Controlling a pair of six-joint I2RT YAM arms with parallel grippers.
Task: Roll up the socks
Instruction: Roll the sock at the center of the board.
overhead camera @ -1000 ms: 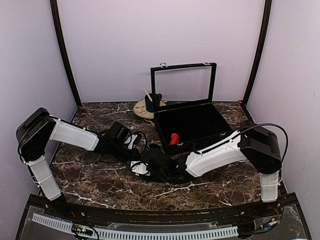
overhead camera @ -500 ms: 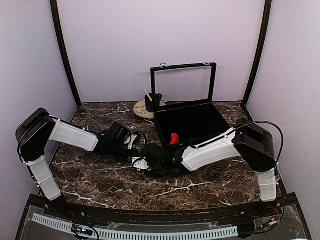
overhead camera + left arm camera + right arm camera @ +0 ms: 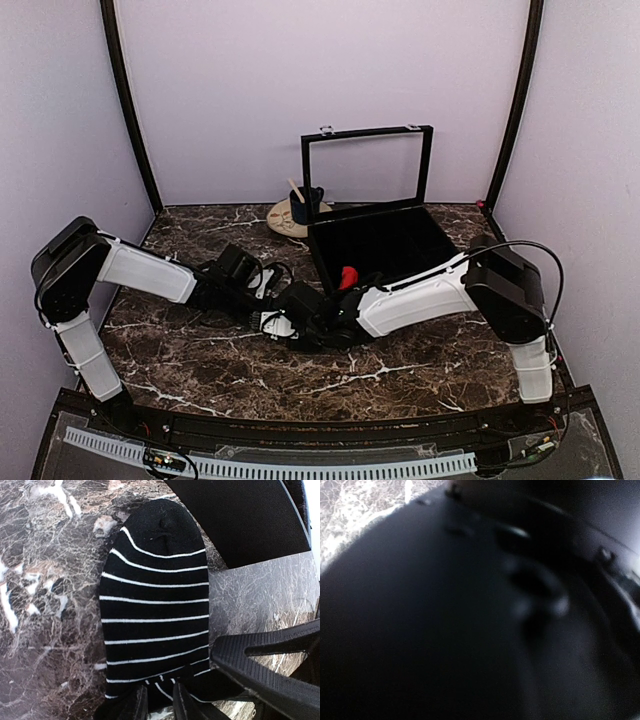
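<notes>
A black sock with thin white stripes (image 3: 155, 595) lies flat on the marble, toe pointing away, filling the left wrist view. My left gripper (image 3: 160, 705) is shut on its cuff end, with fabric pinched in the narrow gap between the fingers. A ribbed black finger (image 3: 260, 672) of the right gripper rests on the sock's right edge. From above, both grippers meet mid-table, left (image 3: 266, 300) and right (image 3: 287, 323), hiding the sock. A small red fabric item (image 3: 347, 276) lies in the black box. The right wrist view is a dark blur.
The open black box (image 3: 318, 250) stands behind the grippers with its lid upright; its corner (image 3: 240, 515) lies just beyond the sock's toe. A dark blue mug (image 3: 306, 204) sits on a pale round mat (image 3: 281, 222) at the back.
My right arm has barely moved, its gripper still beside the left gripper. The left arm has stayed where it was.
</notes>
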